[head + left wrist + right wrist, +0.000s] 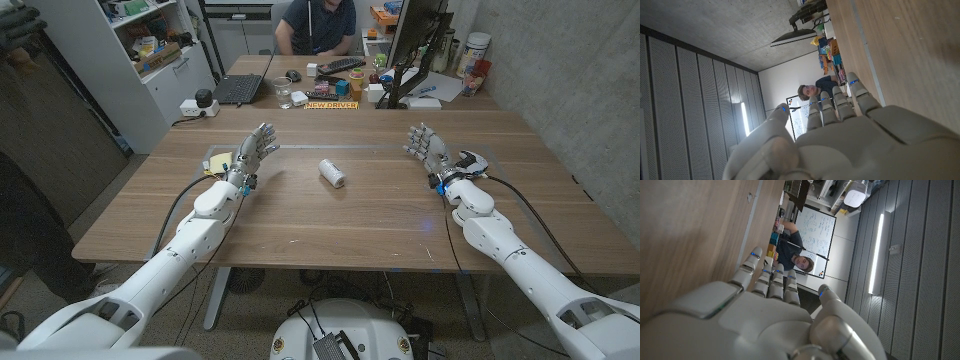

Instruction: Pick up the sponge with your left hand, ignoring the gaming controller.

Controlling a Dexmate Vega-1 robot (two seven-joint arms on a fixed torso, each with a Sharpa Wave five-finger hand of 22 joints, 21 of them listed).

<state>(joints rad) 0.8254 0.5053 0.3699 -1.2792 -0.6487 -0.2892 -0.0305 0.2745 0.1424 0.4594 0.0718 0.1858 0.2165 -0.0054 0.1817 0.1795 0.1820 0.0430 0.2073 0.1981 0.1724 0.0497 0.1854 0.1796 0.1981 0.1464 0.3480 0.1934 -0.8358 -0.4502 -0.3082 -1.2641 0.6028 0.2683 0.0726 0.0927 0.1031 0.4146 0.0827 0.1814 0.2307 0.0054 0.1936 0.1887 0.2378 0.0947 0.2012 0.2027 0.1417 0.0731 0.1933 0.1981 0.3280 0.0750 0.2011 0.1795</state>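
Left hand (252, 153): over the counter (330, 215) at its left side, fingers (265, 138) apart, holding nothing
Right hand (432, 150): at the right side, fingers apart, holding nothing
Yellow sponge (221, 161): on the counter, just beside the left hand's outer side
White cylinder (332, 173): lying on its side between the hands
Person (315, 25): seated behind the far desk

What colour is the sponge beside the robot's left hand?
Yellow sponge, just left of the left hand; head view shows it best.
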